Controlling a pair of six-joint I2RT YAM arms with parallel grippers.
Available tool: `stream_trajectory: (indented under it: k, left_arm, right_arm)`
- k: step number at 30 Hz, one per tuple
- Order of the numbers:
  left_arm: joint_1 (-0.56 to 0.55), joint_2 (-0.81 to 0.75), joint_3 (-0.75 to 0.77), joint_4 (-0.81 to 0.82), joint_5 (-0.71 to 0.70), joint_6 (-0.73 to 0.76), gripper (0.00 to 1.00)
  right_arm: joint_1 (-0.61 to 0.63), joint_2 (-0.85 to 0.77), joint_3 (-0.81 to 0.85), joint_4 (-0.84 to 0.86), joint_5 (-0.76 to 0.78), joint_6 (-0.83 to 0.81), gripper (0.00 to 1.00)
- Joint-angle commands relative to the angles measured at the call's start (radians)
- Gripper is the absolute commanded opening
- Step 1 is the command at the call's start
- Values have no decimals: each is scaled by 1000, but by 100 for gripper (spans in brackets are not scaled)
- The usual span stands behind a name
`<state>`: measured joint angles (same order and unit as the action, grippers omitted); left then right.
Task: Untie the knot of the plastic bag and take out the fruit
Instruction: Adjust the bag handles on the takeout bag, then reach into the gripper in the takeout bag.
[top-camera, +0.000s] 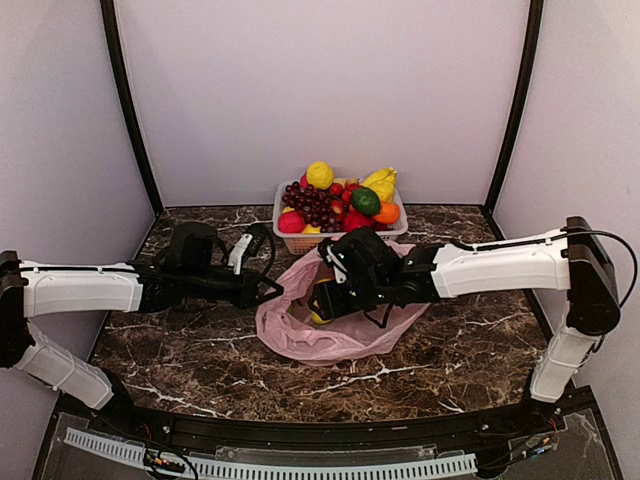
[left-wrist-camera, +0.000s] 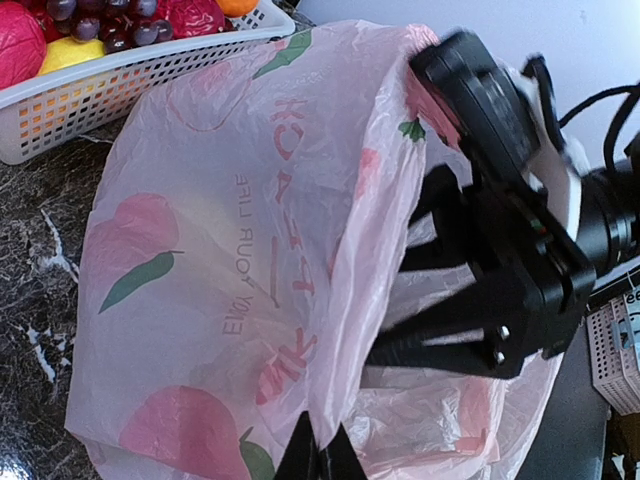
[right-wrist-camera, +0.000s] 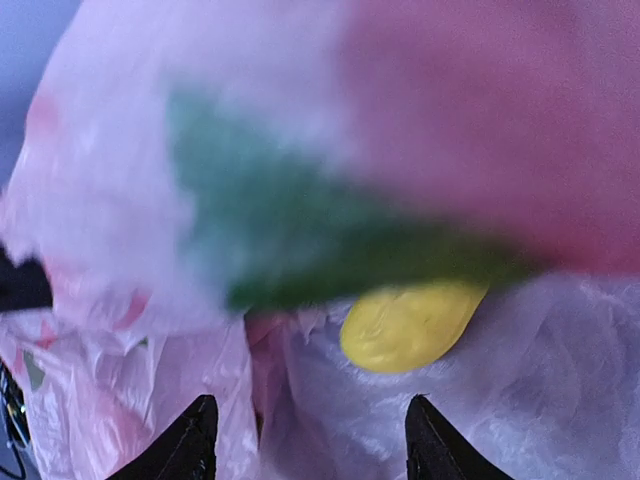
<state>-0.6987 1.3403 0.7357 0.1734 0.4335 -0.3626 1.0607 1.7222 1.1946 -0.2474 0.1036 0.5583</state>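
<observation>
The plastic bag (top-camera: 300, 338) lies mid-bench (top-camera: 180, 350), just near of the white basket (top-camera: 296, 241). The left fingers (left-wrist-camera: 298, 457) are closed on its left rim. The right fingers (right-wrist-camera: 190, 448) stand apart inside its mouth, a yellow fruit (right-wrist-camera: 410, 325) just beyond them.

The counter (top-camera: 480, 350) is a dark brown, marble-patterned slab with white veins, running from the black rail (top-camera: 300, 432) at its near edge back to the pale wall panels (top-camera: 320, 90). Near its middle lies a translucent pink plastic bag (top-camera: 300, 335) printed with red fruit and green leaves, its crinkled lower part spread on the surface and its upper part lifted. Just behind it, at the far edge, stands a white slotted plastic basket (top-camera: 279, 208) heaped with coloured fruit (top-camera: 318, 208).
</observation>
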Motion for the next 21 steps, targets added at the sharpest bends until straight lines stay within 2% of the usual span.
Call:
stream_trajectory:
  k: [1, 10, 16, 21]
  left_arm:
    - [-4, -15, -10, -48, -5, 59, 1]
    - [-4, 5, 2, -49, 5, 41, 1]
    - [-4, 14, 7, -43, 9, 28, 1]
    - [-3, 9, 5, -45, -2, 21, 1]
  right_arm:
    - [-53, 105, 90, -26, 81, 17, 62]
    - [-78, 256, 173, -10, 171, 109, 66]
    - [-93, 313, 173, 38, 169, 108, 71]
    - [-110, 359, 197, 49, 178, 92, 70]
